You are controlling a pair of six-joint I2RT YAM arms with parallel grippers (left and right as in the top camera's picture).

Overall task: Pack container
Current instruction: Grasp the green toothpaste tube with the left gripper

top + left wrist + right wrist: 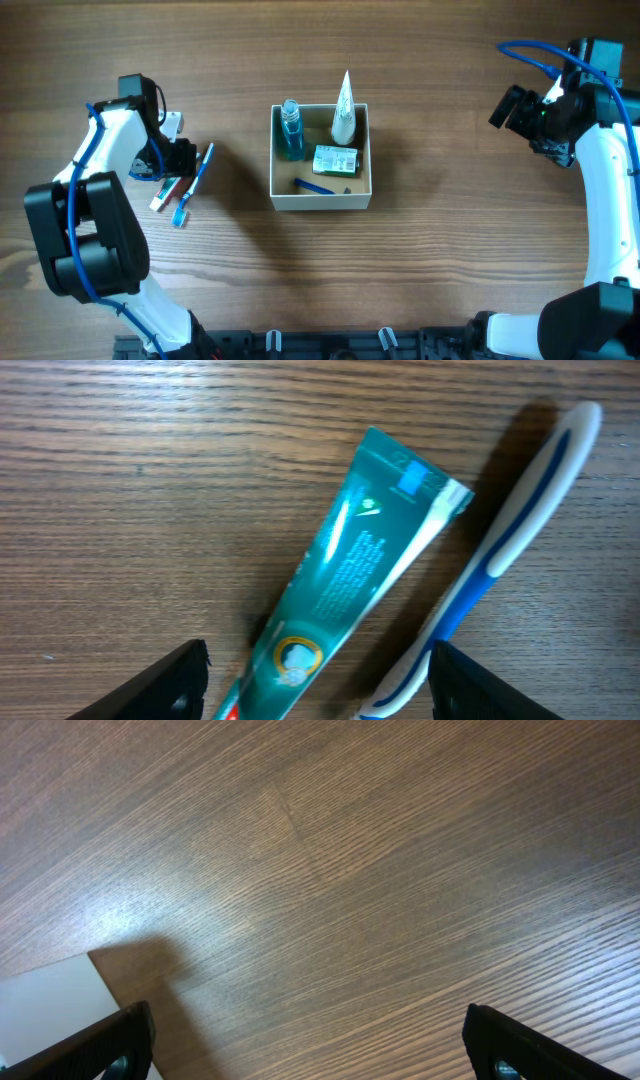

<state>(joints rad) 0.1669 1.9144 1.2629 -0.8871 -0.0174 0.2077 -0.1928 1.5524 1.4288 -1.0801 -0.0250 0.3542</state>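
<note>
The container (320, 200) is a square white box with a tan inside at the table's middle. It holds a blue bottle (291, 130), a white tube (344, 108), a green packet (335, 160) and a blue pen-like item (314, 186). My left gripper (168, 160) is open, low over a teal toothpaste tube (350, 570) and a blue and white toothbrush (500, 550) that lie side by side on the table; both sit between its fingers (318, 685). My right gripper (520, 108) is open and empty, raised at the far right. Its wrist view shows bare wood and a white corner of the container (45, 1010).
The toothpaste tube lies beside the blue and white toothbrush left of the container. The arm bases stand at the front left (90, 240) and front right (600, 310).
</note>
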